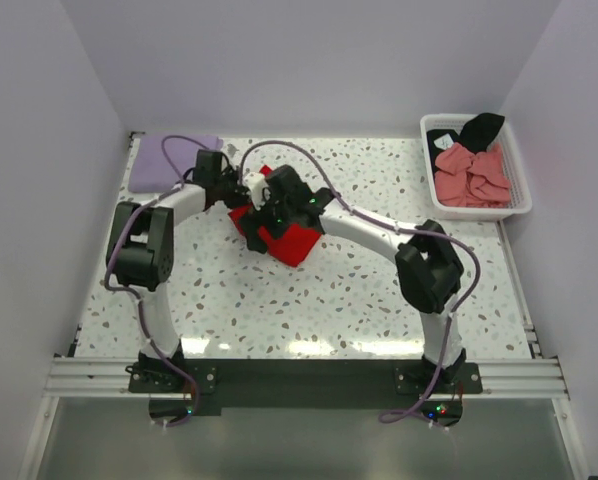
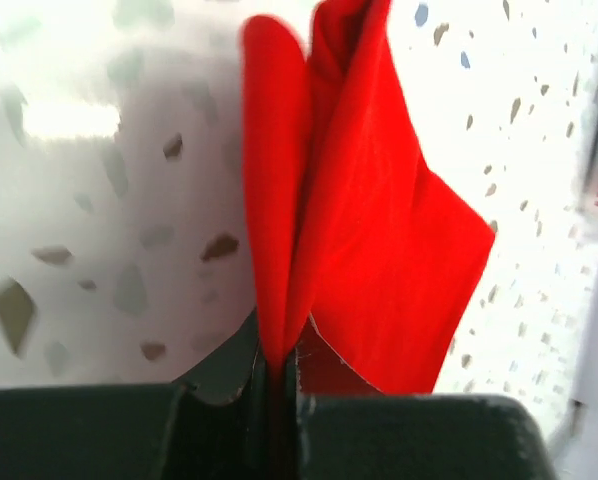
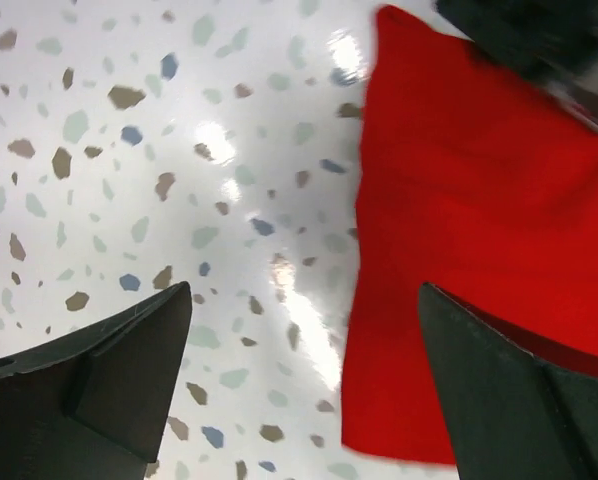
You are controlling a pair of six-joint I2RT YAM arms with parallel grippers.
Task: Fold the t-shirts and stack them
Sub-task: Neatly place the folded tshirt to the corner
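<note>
While the basket holds pink and black shirts, left gripper pinches red shirt; right gripper spread.

Left tool clamped on bunched red t-shirt, cloth hanging above speckled table

— What encloses the scene?
— Three plain pale walls: a back wall, a left wall and a right wall. They box in a white tabletop speckled with grey, brown and blue flecks.
— And the light?
— Bright, from overhead. Glare patches shine near the tabletop's front edge, where an aluminium rail runs side to side.
</note>
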